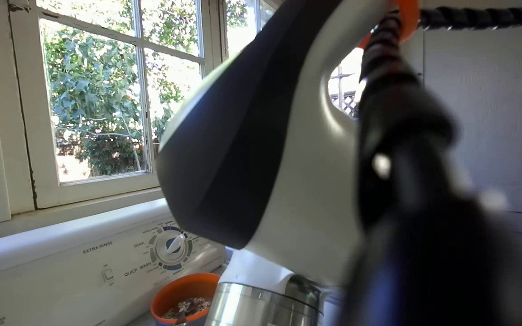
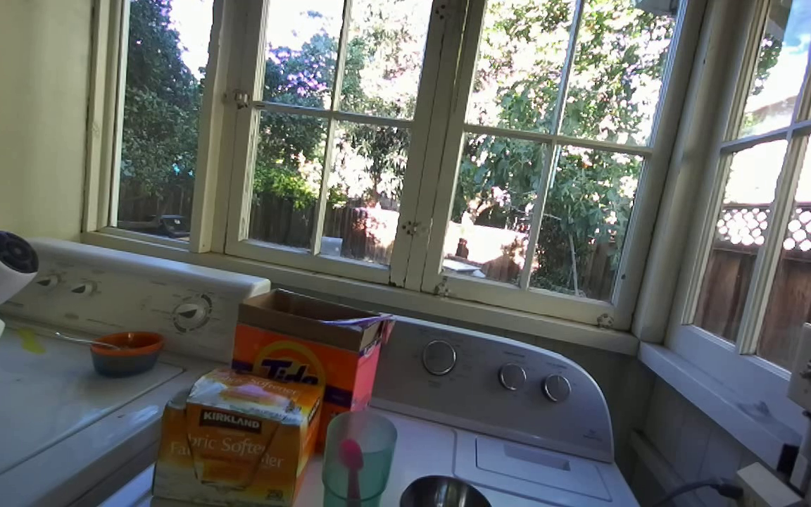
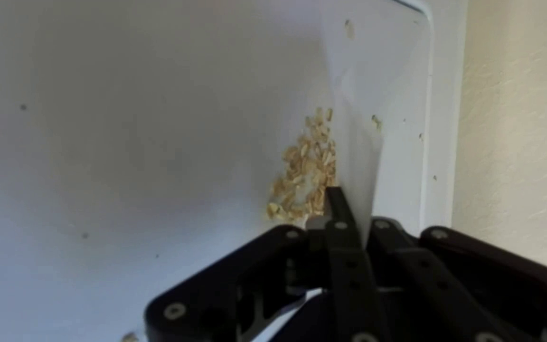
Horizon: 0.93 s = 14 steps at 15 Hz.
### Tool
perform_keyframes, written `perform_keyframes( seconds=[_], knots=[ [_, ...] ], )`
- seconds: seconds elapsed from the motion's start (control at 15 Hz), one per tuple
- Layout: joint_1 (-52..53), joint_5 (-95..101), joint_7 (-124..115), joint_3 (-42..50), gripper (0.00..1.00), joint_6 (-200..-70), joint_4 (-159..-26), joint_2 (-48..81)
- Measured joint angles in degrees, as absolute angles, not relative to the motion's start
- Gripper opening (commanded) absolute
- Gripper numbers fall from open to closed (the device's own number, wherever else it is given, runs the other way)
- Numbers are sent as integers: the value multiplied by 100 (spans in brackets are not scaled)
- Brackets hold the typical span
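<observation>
Your pincer (image 3: pixel 360 217), clamped on what looks like a thin white sheet (image 3: pixel 358 156), holds it just beside the loose flakes (image 3: pixel 298 167) on the surface (image 3: pixel 126 190); press too hard and the sheet may bend, scattering them.

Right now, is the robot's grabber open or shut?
The gripper is shut on a thin white thing: in the wrist view, its black fingers stand close together, with that thing between them.
</observation>
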<state>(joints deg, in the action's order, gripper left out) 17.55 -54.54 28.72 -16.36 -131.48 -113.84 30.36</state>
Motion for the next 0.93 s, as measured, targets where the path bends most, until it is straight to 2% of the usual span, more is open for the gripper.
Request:
perform_keyframes(
  seconds=[0.93],
  knots=[
    [1647,-4183,1602,-1514,0,-13130,-11381,2937]
  ],
)
